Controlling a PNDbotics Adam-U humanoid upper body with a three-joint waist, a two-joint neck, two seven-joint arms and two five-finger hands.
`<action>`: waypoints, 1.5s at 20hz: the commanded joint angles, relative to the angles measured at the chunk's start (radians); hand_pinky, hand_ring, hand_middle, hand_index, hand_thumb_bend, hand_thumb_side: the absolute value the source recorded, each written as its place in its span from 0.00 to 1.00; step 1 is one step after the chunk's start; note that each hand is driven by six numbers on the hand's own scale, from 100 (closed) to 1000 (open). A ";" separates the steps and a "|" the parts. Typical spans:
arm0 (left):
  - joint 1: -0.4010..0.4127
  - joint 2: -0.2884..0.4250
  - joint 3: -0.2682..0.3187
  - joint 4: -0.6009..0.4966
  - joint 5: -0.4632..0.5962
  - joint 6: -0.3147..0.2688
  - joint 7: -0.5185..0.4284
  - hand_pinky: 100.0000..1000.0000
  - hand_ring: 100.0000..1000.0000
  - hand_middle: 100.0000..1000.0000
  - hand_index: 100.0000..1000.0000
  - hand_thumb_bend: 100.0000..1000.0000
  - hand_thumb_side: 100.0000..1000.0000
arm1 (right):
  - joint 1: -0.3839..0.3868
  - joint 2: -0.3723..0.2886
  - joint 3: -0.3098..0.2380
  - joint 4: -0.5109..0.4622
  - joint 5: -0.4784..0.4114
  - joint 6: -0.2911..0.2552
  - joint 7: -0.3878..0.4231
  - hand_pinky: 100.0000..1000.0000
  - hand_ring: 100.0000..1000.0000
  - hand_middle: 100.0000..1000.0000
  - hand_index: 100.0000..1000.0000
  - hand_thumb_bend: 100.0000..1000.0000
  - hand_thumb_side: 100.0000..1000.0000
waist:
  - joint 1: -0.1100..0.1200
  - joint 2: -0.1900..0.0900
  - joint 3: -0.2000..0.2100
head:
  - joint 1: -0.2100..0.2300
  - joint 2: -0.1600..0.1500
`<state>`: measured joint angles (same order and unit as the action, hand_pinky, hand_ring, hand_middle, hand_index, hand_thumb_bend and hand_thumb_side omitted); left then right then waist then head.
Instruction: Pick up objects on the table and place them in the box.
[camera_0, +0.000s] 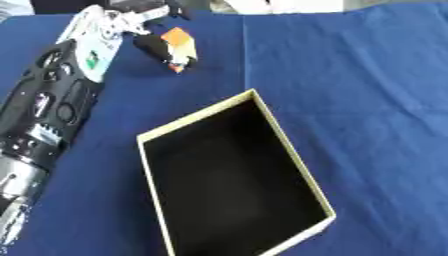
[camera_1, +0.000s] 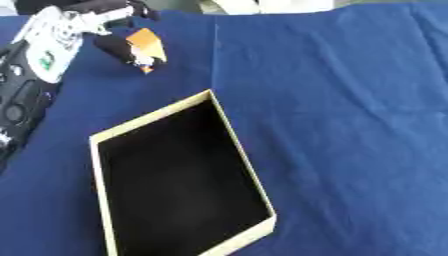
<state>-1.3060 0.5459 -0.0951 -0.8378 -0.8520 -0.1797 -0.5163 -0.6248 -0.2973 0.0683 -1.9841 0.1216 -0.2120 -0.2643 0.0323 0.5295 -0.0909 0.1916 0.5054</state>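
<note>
an orange block (camera_0: 178, 37) is at the open fingers of the left hand (camera_0: 162, 47), far left of the cream-rimmed black box (camera_0: 284, 145).

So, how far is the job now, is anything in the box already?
Nothing looks done yet: the box shows only its dark inside. Under way: the left robot hand has its fingers open at an orange object at the far left of the blue table, beyond the box. Left: gripping it, bringing it over and putting it in. The right robot hand is not in view.
</note>
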 joint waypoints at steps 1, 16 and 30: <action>-0.013 0.016 0.016 -0.003 -0.022 0.007 0.010 0.82 0.95 0.87 0.89 0.55 0.41 | -0.014 -0.018 0.000 -0.016 -0.010 -0.004 0.005 0.74 0.72 0.44 0.69 0.00 0.81 | -0.001 -0.021 -0.001 | 0.004 -0.021; -0.019 0.012 0.006 -0.001 0.132 0.022 -0.027 0.52 0.72 0.76 0.87 0.00 0.32 | -0.004 -0.020 -0.002 -0.016 -0.019 0.002 0.009 0.74 0.72 0.44 0.69 0.00 0.81 | -0.001 -0.014 0.004 | 0.010 -0.001; -0.020 0.021 -0.012 -0.029 0.140 0.030 -0.062 0.53 0.76 0.77 0.85 0.00 0.22 | 0.018 -0.001 -0.003 -0.016 -0.017 0.003 0.014 0.74 0.72 0.45 0.69 0.00 0.80 | 0.004 -0.072 0.015 | 0.008 0.040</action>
<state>-1.3080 0.5457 -0.1064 -0.8477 -0.7076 -0.1456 -0.5770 -0.5989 -0.2946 0.0682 -1.9841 0.1090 -0.2084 -0.2534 0.0371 0.4846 -0.0770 0.1996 0.5377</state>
